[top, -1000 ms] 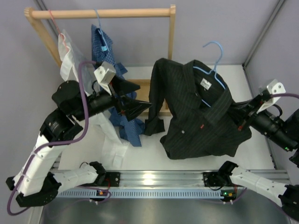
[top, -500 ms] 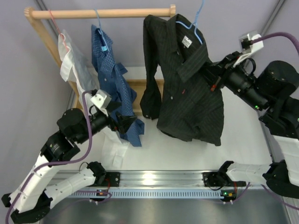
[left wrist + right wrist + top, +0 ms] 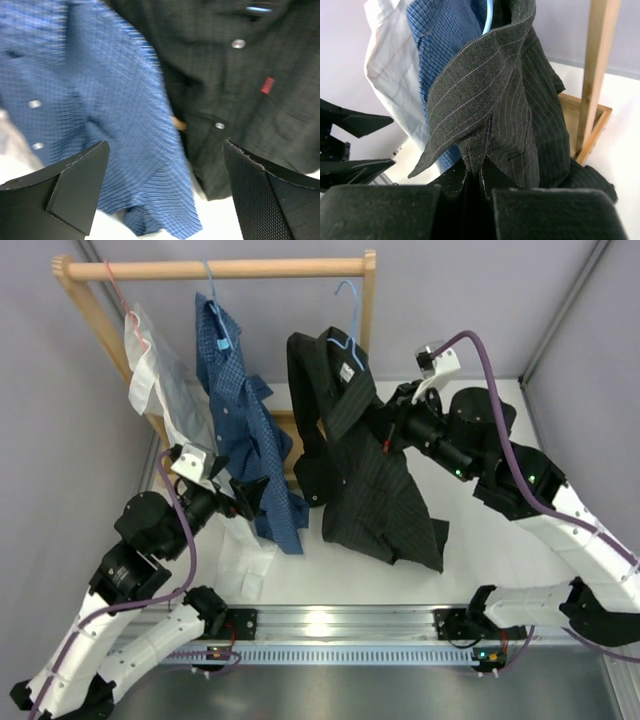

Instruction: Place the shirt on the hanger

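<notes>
A robotics lab cell: plain lilac panel walls [image 3: 470,310] enclose a white tabletop [image 3: 330,585], with a silver aluminium rail [image 3: 340,624] along its near edge (arm bases [image 3: 212,612] bolted on).

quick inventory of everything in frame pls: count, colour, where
shirt: 1, black pinstriped, hanging on the hanger near the rack's right post
hanger: 1, light blue, inside the black collar
checked shirt: 1, blue, mid-rail
blue hanger: 1, blue, carrying the checked shirt
white shirt: 1, white, rail's left end
pink hanger: 1, pink, carrying the white shirt
rack: 1, bare wood, back of the table
table: 1, white, under it all
left fingers: 2, black, spread open beside the checked shirt, holding nothing
right fingers: 2, black, shut on the shirt below its collar
</notes>
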### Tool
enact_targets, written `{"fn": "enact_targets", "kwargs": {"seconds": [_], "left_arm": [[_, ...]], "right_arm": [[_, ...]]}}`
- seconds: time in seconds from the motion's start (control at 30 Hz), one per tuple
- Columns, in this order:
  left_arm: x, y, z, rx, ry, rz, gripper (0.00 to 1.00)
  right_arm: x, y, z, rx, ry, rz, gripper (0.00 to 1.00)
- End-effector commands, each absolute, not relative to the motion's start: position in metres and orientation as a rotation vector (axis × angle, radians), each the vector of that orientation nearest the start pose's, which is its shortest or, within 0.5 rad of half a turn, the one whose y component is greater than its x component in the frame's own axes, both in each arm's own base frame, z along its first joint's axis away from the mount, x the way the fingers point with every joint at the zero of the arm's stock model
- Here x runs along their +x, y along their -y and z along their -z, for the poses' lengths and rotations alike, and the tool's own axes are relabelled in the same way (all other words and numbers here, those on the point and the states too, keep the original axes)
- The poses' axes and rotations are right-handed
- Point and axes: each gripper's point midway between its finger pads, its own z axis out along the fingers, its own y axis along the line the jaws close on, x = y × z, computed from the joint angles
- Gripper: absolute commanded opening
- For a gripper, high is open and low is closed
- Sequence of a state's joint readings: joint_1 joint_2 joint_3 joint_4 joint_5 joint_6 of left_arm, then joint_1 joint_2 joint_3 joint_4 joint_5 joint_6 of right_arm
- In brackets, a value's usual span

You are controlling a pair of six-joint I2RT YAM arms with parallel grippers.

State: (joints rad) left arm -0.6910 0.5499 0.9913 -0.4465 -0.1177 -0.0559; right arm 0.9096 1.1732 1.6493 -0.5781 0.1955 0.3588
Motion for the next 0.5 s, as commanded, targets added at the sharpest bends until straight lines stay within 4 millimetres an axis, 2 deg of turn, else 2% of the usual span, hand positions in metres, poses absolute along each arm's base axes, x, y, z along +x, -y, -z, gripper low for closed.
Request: {"fn": "enact_targets", "kwargs": {"seconds": [0.0,0.13,0.17,0.23,0.27,0.3,0.47], "left_arm": [[0.21,0.119,-0.38,0.306,-1.492,0.423,0.98],[0.217,0.105,-0.386,0.256,-1.467,0.404,0.98],[0.215,0.105,-0.39,0.257,-1.45,0.416,0.98],[0.211,0.096,-0.393,0.223,-1.422,0.405,0.98],[0.209,0.094,-0.395,0.219,-1.404,0.406,0.98],[0.206,0.091,-0.4,0.211,-1.375,0.403,0.98],[0.2,0.076,-0.397,0.166,-1.346,0.351,0.98]], "right_arm": [[0.241,-0.282,-0.513,-0.163,-1.53,-0.856,0.0],[0.254,-0.298,-0.518,-0.073,-1.506,-0.833,0.0],[0.257,-0.298,-0.528,-0.049,-1.482,-0.837,0.0],[0.267,-0.303,-0.526,-0.018,-1.49,-0.799,0.0],[0.268,-0.303,-0.535,-0.01,-1.472,-0.799,0.0],[0.274,-0.309,-0.532,-0.013,-1.48,-0.782,0.0],[0.292,-0.319,-0.545,-0.01,-1.478,-0.727,0.0]]}}
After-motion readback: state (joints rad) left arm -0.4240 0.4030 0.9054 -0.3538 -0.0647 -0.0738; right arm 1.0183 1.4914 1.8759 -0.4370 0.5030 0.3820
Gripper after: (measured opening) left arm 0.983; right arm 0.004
